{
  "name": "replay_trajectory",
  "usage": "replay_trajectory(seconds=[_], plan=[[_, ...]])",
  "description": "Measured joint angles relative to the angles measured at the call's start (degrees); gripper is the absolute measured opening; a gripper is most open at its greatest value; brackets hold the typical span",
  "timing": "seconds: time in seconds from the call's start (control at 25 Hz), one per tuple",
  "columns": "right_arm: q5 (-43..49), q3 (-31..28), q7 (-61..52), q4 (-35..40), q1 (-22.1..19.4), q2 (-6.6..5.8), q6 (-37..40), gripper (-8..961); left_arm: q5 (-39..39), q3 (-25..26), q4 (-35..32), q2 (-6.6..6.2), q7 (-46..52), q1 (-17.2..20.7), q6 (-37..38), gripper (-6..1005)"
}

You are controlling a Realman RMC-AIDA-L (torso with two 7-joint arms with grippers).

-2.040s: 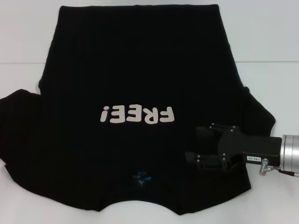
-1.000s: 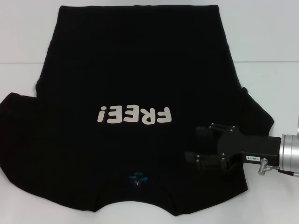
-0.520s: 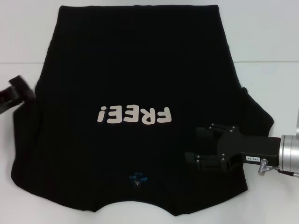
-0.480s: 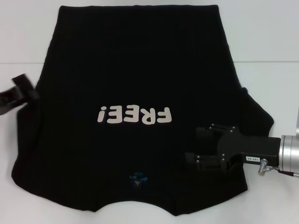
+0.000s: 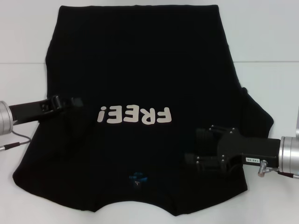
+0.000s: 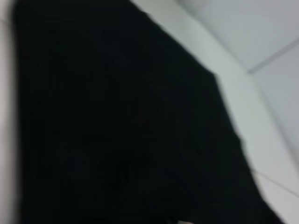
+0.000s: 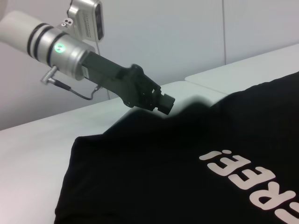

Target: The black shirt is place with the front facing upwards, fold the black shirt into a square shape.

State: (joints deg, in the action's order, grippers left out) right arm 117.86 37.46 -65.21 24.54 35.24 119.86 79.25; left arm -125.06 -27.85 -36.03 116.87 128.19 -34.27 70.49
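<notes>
Left sleeve fold in progress on the black shirt (image 5: 135,70)

Head view: the shirt lies face up across the middle of the white worktop (image 5: 266,37), collar at the near edge, long axis running near to far. The left gripper (image 5: 74,102) is over its left side, apparently pinching the sleeve it carries inward. The right gripper (image 5: 198,148) hovers over the right shoulder, fingers apart.
Left wrist view: only black cloth and worktop.
Right wrist view: the left gripper (image 7: 164,103) holds cloth lifted above the shirt (image 7: 187,177).

Matt black cloth shirt (image 5: 140,60) lies on a smooth white table (image 5: 271,42).
</notes>
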Motion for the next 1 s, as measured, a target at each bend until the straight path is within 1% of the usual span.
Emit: replay_trajectory(seconds=[0.08, 0.12, 0.24, 0.32, 0.4, 0.44, 0.52, 0.56, 0.6, 0.64, 0.76, 0.8, 0.88, 0.96, 1.0], plan=[[0.0, -0.2, 0.0, 0.0, 0.0, -0.05, 0.0, 892, 4.1, 1.2, 2.0, -1.01, -4.3, 0.4, 4.8, 47], [-0.1, -0.3, 0.0, 0.0, 0.0, -0.07, 0.0, 892, 5.5, 1.7, 2.6, -1.3, -5.8, 0.7, 6.3, 49], [-0.1, -0.5, -1.2, 0.2, -0.2, -0.08, 0.0, 892, 10.0, 2.7, 5.0, -2.64, -10.5, 1.8, 12.4, 196], [-0.1, -1.0, -4.1, 0.7, -0.2, -0.2, -0.2, 892, 10.2, 2.5, 5.8, -3.29, -13.2, 2.1, 14.8, 294], [-0.1, -1.6, -10.0, 2.5, -0.2, -0.52, -0.8, 891, 10.0, 2.2, 6.1, -3.48, -17.7, 2.5, 17.0, 534], [0.0, -1.7, -12.4, 3.5, -0.3, -0.64, -0.9, 891, 9.9, 2.1, 5.9, -3.28, -21.2, 2.9, 18.4, 551], [1.3, -1.3, -22.9, 7.8, -0.4, -1.29, -1.3, 891, 10.0, 2.0, 5.4, -2.72, -28.7, 3.9, 20.8, 586], [2.3, -1.2, -27.7, 10.0, -0.3, -1.79, -1.4, 891, 10.0, 2.0, 5.4, -2.72, -28.7, 3.9, 20.8, 603], [4.3, -1.1, -33.8, 12.2, -0.2, -2.47, -1.3, 891, 10.0, 2.0, 5.1, -2.04, -37.2, 5.3, 22.7, 621], [6.0, -1.1, -38.9, 14.3, 0.0, -3.1, -1.2, 891, 10.0, 2.0, 5.1, -1.87, -39.4, 5.7, 23.2, 638], [12.4, -1.1, -55.8, 19.9, 1.1, -5.87, 0.3, 891, 10.0, 2.0, 4.9, -1.2, -46.5, 7.1, 24.4, 690], [15.0, -1.1, -61.2, 21.5, 1.7, -6.72, 0.7, 891, 10.0, 1.9, 4.7, -0.78, -49.8, 7.7, 24.7, 707], [21.2, -1.3, -71.1, 23.9, 3.2, -8.11, 1.4, 891, 9.9, 1.6, 4.5, -0.43, -52.2, 8.4, 24.8, 742], [27.5, -1.6, -77.9, 25.6, 4.7, -8.59, 2.3, 891, 9.9, 1.4, 4.5, -0.29, -53.6, 9.0, 24.9, 817], [30.4, -1.7, -79.9, 26.2, 5.5, -8.56, 2.7, 891, 9.8, 1.4, 4.5, -0.27, -53.8, 9.1, 24.9, 855]])
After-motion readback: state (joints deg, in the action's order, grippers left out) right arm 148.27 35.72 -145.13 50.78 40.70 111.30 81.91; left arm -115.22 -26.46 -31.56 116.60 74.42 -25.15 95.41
